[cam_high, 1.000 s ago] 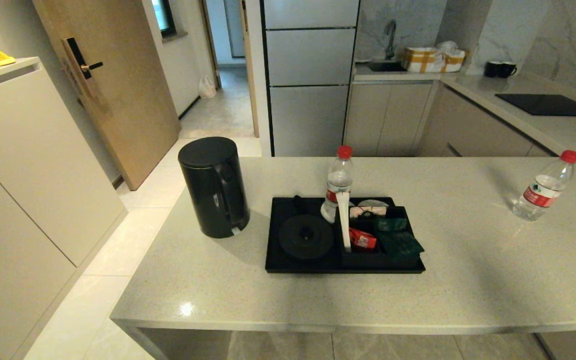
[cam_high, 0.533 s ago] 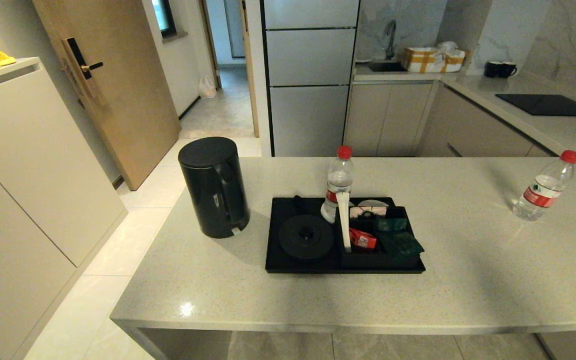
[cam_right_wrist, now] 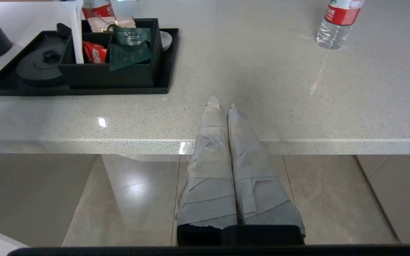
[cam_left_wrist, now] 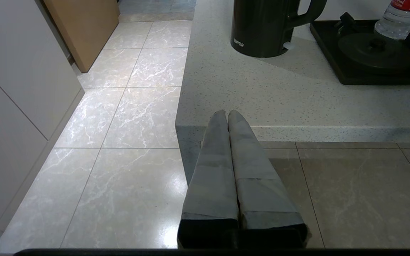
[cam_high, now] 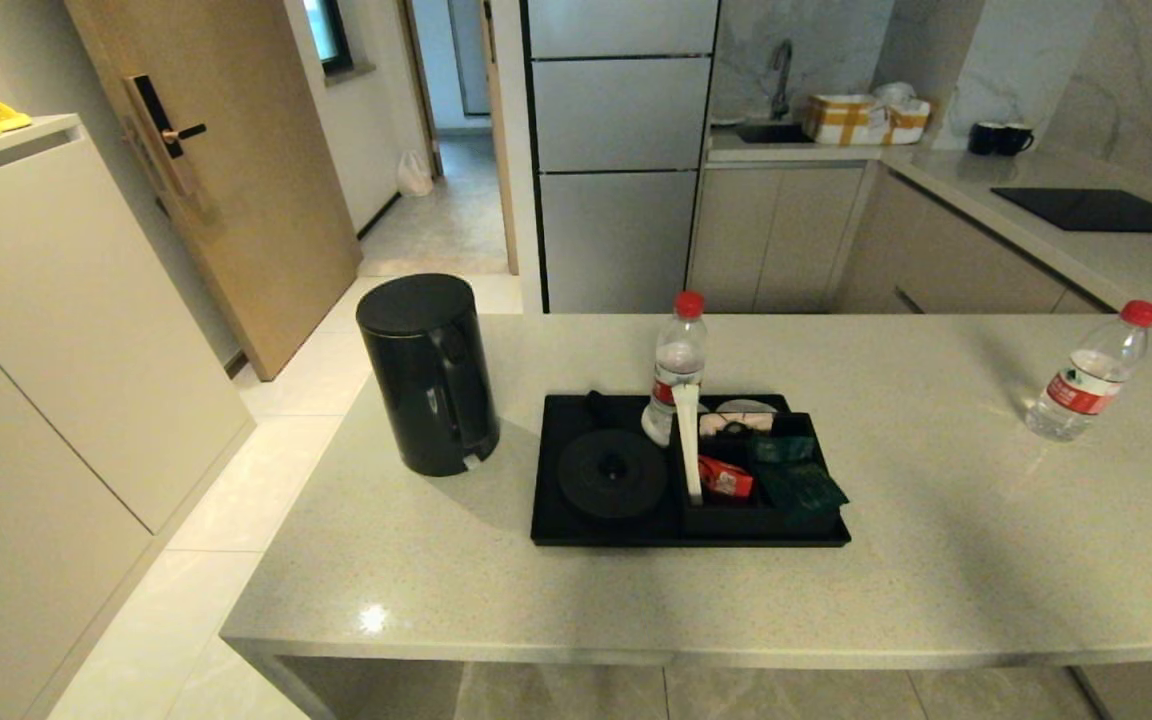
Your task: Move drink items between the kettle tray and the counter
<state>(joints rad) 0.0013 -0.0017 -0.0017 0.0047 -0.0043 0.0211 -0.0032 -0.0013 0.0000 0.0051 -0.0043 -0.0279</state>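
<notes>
Kettle [cam_left_wrist: 262,26] stands well beyond left gripper [cam_left_wrist: 227,114].

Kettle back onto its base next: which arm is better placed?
Left, probably. The kettle stands on the counter left of the tray, and the shut left claw waits nearer it than the right claw.

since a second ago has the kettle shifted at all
No. The kettle stands at the same spot on the counter, the same gap left of the kettle tray in the head view.
</notes>
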